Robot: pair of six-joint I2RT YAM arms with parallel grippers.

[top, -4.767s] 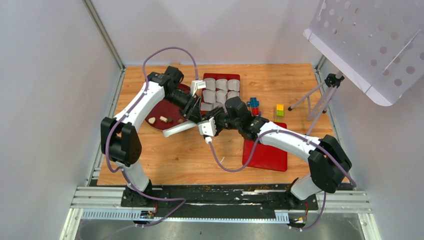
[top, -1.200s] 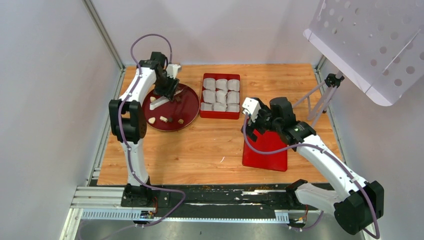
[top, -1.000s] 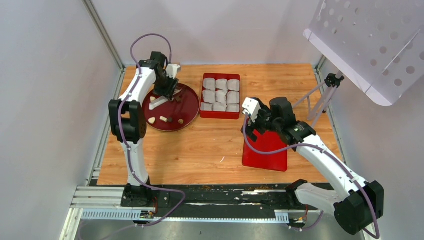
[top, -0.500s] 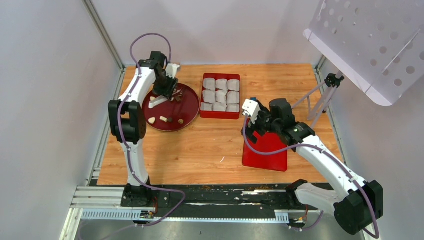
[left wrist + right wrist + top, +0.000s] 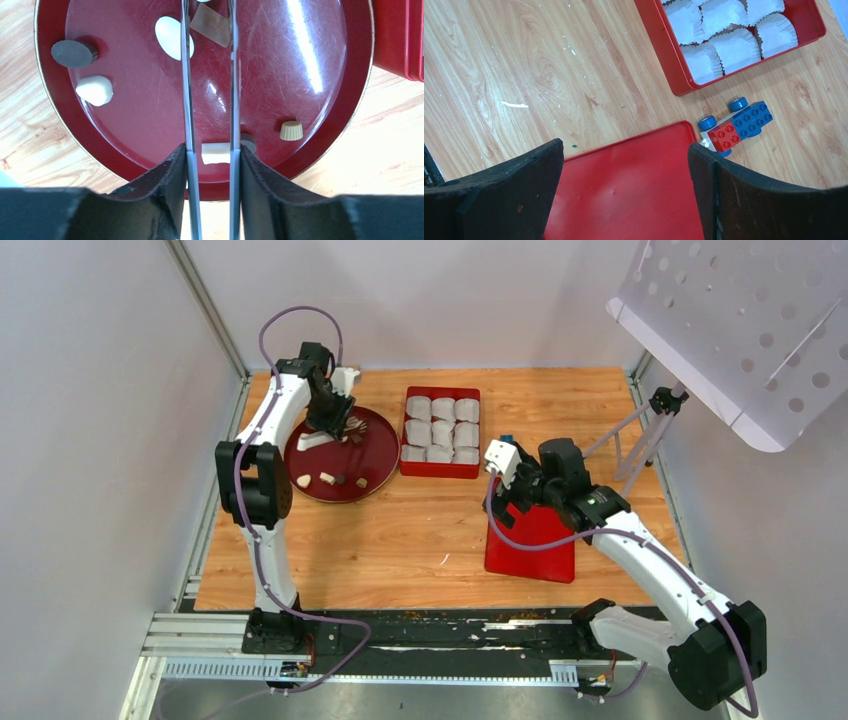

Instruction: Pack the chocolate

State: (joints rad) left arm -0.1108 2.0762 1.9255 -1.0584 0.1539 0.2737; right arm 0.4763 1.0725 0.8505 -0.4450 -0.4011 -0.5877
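Note:
The chocolate lies as several small lumps on a round dark-red plate (image 5: 372, 445) (image 5: 310, 65): a dark disc (image 5: 74, 53), a white lump (image 5: 95, 90), a white oval (image 5: 170, 37), a tan cup shape (image 5: 291, 130) and a white block (image 5: 216, 152). My left gripper (image 5: 332, 423) (image 5: 210, 150) is shut on a pair of metal tongs (image 5: 186, 90). The tongs' two blades stand on either side of the white block, with a dark piece (image 5: 248, 142) just outside the right blade. My right gripper (image 5: 520, 502) (image 5: 624, 170) hangs open over a flat red lid (image 5: 535, 545) (image 5: 624, 185) with nothing between its fingers.
A red box (image 5: 440, 473) (image 5: 664, 50) filled with white paper cups (image 5: 719, 45) sits right of the plate. Toy blocks (image 5: 736, 125) (image 5: 507, 439) lie by the lid's far corner. A tripod (image 5: 640, 430) and a perforated panel (image 5: 740, 320) stand at the right.
The tongs' blades have drawn a little closer together over the plate. My right arm has swung to the right, hiding most of the toy blocks from above.

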